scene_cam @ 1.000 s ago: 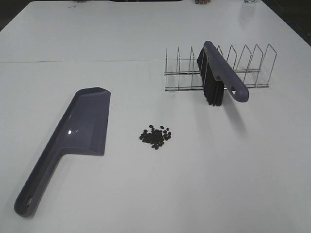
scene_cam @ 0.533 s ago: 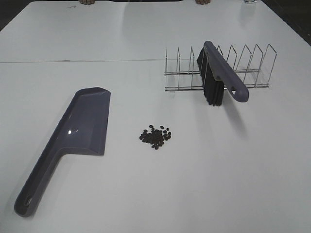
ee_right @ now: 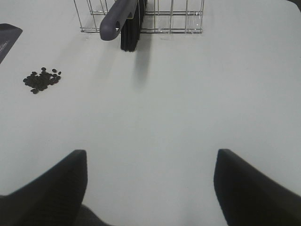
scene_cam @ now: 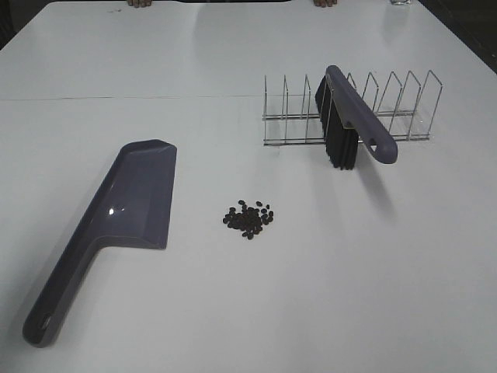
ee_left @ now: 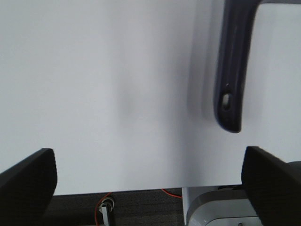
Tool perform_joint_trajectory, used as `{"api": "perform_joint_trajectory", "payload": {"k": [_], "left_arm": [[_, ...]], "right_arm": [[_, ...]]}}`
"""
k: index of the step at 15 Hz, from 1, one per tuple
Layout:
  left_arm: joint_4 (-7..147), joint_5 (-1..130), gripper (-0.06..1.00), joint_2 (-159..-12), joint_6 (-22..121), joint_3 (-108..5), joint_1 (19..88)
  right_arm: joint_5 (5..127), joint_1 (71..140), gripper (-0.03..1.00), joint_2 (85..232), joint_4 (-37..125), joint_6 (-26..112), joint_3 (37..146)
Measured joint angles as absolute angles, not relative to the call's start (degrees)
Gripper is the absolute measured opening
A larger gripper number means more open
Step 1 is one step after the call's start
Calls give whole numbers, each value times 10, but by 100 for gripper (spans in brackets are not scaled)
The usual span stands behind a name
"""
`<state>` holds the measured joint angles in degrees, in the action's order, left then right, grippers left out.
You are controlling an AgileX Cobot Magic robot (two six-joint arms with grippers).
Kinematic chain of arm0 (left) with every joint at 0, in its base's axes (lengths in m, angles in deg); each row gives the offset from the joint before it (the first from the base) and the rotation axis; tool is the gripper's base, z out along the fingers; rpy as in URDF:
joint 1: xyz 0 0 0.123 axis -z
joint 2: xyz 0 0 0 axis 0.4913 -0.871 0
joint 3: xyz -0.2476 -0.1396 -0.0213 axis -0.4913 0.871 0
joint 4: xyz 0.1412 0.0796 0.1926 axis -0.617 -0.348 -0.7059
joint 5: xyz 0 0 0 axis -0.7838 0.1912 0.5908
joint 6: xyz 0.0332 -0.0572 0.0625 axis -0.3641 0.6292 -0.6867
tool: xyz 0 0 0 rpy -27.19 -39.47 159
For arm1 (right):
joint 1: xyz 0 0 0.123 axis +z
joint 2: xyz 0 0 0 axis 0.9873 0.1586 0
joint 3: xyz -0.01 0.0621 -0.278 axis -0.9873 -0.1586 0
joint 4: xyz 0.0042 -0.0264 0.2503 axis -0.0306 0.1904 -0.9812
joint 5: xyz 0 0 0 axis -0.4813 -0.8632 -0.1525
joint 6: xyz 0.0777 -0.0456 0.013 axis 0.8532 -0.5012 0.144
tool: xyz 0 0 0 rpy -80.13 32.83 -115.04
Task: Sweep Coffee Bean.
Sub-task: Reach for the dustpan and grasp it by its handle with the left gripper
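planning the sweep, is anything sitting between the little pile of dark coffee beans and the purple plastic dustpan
Nothing visible does. Only bare white table lies between the pile of dark coffee beans and the open edge of the purple plastic dustpan. The purple brush rests in the wire rack, well off that path.

The near right part of the table (scene_cam: 349, 272) is bare, so a gripper can pass there freely as far as the coffee bean (scene_cam: 248, 218) pile in the middle. On the left the dustpan (scene_cam: 128, 210) lies flat, with its handle running toward the near left corner. A free strip of table stays between its right edge and the pile. At the far right stands the wire rack (scene_cam: 404, 139). The brush (scene_cam: 357, 113) leans in it and its handle sticks out over the near side. Between rack and pile the surface is open.
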<state>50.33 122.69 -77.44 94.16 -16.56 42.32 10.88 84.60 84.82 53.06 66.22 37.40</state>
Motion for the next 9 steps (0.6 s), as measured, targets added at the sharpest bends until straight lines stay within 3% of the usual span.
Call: {"api": "perform_joint_trajectory", "payload": {"k": [2, 9], "left_arm": [[504, 1176, 99, -863, 1000, -166, 475], [499, 1013, 99, -1056, 1066, -166, 528]], "right_arm": [[109, 846, 67, 848, 531, 662, 374], [109, 846, 67, 848, 531, 662, 374]]}}
